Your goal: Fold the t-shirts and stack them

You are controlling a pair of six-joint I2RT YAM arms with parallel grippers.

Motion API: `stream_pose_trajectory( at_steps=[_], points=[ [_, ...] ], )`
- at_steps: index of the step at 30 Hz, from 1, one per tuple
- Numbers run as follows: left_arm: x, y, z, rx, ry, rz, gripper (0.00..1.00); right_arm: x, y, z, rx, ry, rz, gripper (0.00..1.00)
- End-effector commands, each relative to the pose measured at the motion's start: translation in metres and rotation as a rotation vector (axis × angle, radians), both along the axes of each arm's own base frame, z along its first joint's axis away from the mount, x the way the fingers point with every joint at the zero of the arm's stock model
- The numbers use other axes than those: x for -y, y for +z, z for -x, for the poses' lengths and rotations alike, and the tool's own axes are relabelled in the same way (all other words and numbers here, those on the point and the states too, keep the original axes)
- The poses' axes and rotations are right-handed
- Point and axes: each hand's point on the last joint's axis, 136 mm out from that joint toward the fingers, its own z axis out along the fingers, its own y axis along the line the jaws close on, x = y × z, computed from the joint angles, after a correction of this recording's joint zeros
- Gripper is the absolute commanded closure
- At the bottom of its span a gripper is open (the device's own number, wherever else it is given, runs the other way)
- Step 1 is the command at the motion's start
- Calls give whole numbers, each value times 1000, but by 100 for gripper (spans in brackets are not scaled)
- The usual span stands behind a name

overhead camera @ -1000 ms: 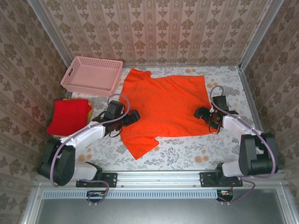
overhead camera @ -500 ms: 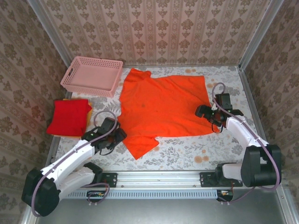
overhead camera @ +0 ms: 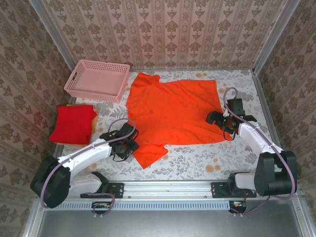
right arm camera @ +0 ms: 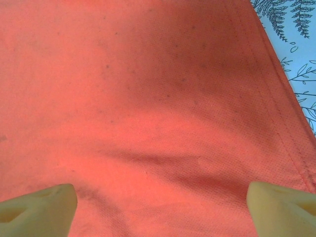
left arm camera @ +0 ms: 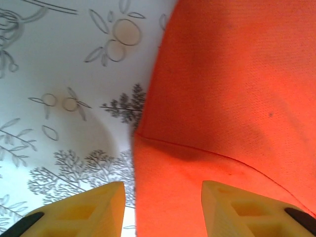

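Both left tool (left arm camera: 163, 205) and right tool (right arm camera: 162, 200) gape over the orange t-shirt (overhead camera: 173, 111).

Bright even light; soft shadows; wrist views slightly blurred

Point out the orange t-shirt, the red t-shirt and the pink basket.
orange t-shirt (overhead camera: 173, 111), top view, middle of its body.
red t-shirt (overhead camera: 73, 123), top view, centre of the folded cloth.
pink basket (overhead camera: 94, 91), top view, its near wall.

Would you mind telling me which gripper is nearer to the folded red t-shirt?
Left. The left gripper sits at the left edge of the orange t-shirt, not far right of the red t-shirt; the right gripper is across at its right edge.
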Motion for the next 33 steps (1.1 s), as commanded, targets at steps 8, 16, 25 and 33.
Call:
stream_pose_trajectory(
  at_steps=[8, 16, 25, 33],
  points=[
    [12, -2, 15, -102, 3, -101, 58, -9, -1, -1, -7, 69, -25, 9],
    [9, -10, 23, -133, 30, -146, 58, -7, 1, -3, -14, 106, 10, 9],
    [0, -27, 25, -149, 50, -154, 61, -9, 2, -7, -8, 97, -6, 8],
    [6, -46, 28, -215, 55, -143, 76, -5, 5, -3, -12, 98, 19, 8]
  ],
)
